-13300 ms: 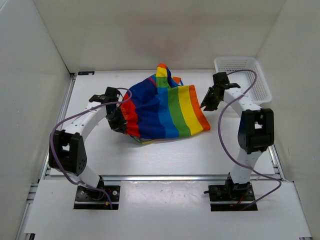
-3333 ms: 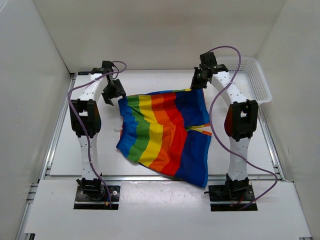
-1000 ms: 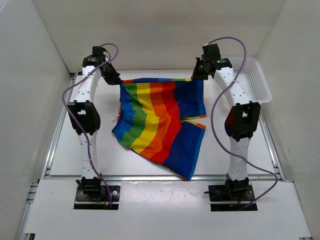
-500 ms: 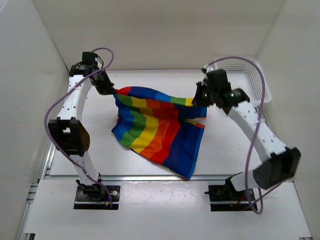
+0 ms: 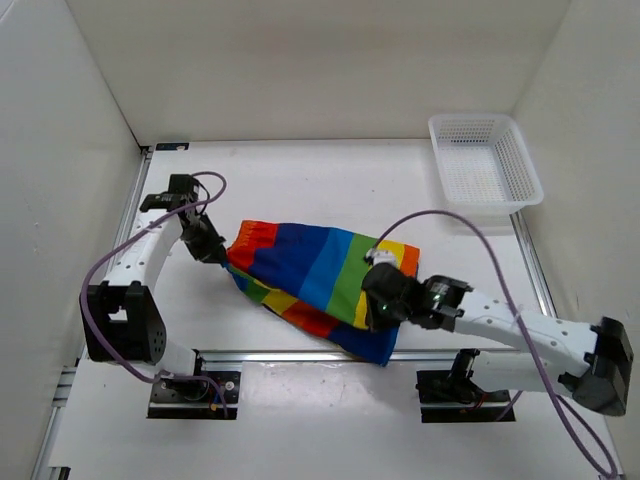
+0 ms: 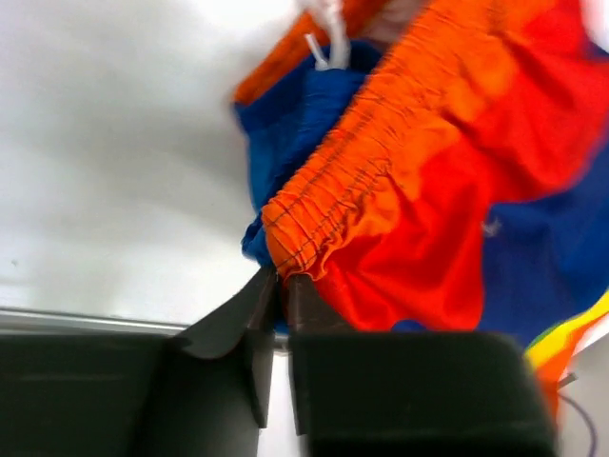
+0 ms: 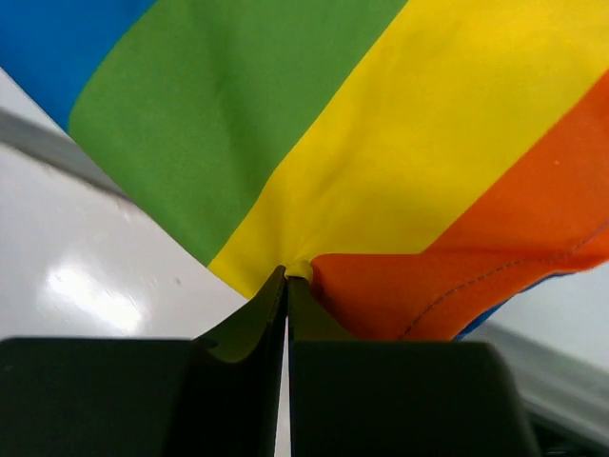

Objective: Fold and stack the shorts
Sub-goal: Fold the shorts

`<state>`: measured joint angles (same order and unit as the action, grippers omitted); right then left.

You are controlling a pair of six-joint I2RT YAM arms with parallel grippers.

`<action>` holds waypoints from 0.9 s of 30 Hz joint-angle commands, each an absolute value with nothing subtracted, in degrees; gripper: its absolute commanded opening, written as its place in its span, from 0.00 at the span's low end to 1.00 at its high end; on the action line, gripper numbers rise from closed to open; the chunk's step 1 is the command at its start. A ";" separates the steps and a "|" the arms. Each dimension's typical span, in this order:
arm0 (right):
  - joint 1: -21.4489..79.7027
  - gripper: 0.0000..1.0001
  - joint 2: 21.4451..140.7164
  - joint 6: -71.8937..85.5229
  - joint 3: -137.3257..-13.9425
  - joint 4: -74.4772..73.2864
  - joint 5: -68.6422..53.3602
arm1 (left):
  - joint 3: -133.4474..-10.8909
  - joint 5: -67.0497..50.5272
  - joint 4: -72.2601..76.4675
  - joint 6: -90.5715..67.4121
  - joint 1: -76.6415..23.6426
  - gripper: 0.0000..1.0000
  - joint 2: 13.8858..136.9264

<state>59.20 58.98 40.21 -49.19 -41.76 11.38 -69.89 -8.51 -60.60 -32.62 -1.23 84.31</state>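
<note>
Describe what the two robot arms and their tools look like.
The left arm and right arm are white links with chunky black joints, each trailing a loose purple cable. The left tool and right tool are black, with flat fingers tapering to thin tips.

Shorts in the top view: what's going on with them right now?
Both arms hold the shorts. The left gripper is shut on the orange elastic waistband at the garment's left end. The right gripper pinches an edge where yellow meets orange. The cloth lies doubled over near the front of the table. The white basket stands apart, far right.
</note>
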 commanded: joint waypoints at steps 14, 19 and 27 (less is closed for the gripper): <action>75.67 0.76 60.22 59.93 -50.89 -57.48 25.31 | -64.60 -4.83 -55.02 -33.75 -1.41 0.70 80.33; 74.27 0.83 52.75 66.96 -47.29 -58.80 24.00 | -60.74 -6.24 -52.22 -33.14 -3.07 0.93 83.05; 73.74 0.97 51.23 74.09 -40.53 -57.40 21.09 | -64.68 -10.46 -46.14 -28.48 -7.38 0.99 100.52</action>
